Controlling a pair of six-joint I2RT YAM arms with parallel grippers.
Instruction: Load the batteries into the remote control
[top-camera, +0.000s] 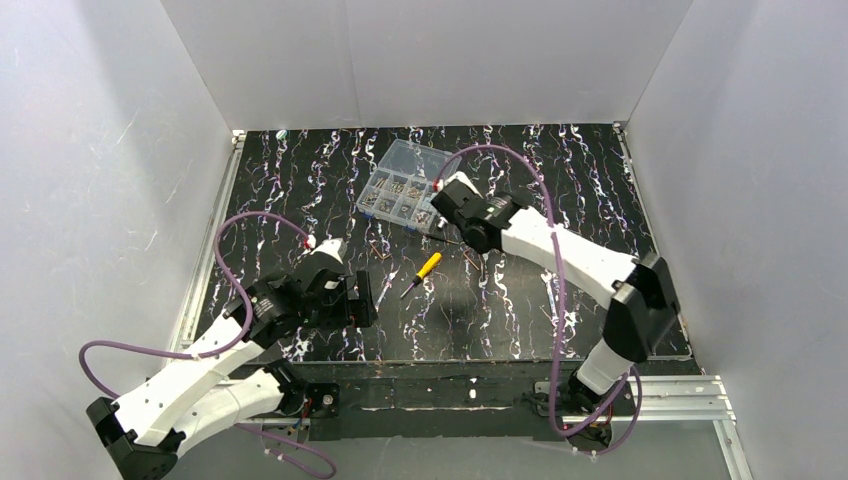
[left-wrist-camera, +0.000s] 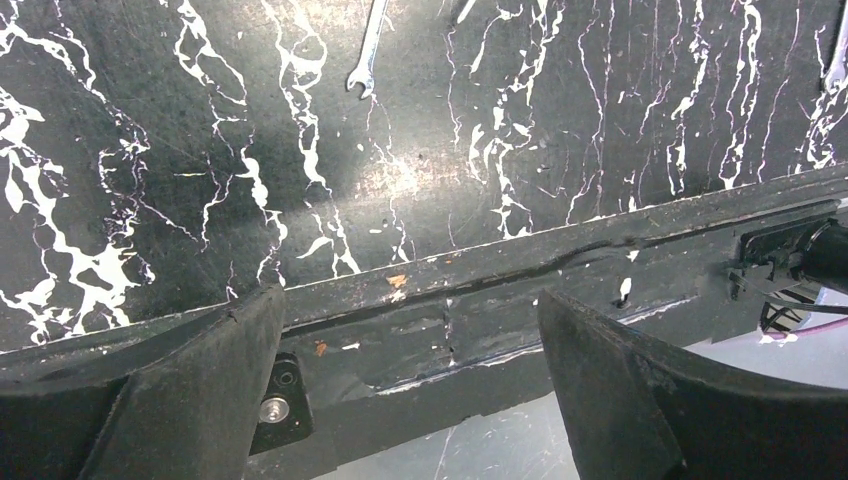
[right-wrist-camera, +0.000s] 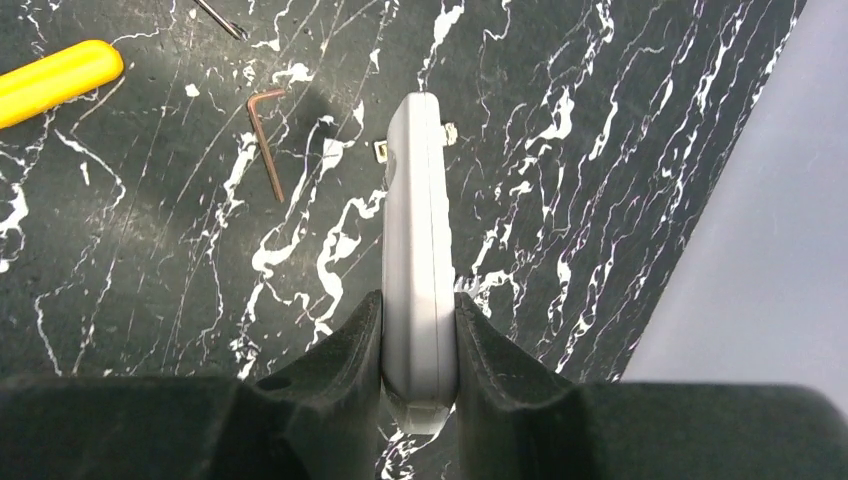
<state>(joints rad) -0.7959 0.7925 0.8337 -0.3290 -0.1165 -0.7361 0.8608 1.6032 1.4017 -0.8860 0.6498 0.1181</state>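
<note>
The remote control (right-wrist-camera: 416, 220) is a slim white bar seen edge-on in the right wrist view, held above the black marbled table. My right gripper (right-wrist-camera: 418, 300) is shut on its near end, one finger against each long side. From above, that gripper (top-camera: 447, 192) hangs beside the clear parts box, and the remote cannot be made out there. My left gripper (left-wrist-camera: 405, 295) is open with nothing between its fingers, over the table's near edge. In the top view it (top-camera: 355, 297) sits at the front left. No batteries show in any view.
A yellow-handled screwdriver (top-camera: 428, 267) (right-wrist-camera: 55, 80) lies mid-table. The clear compartment box (top-camera: 405, 185) stands behind it. A brown hex key (right-wrist-camera: 268, 140) and small metal bits (right-wrist-camera: 383, 150) lie under the remote. A wrench (left-wrist-camera: 368, 50) lies ahead of the left gripper. White walls surround the table.
</note>
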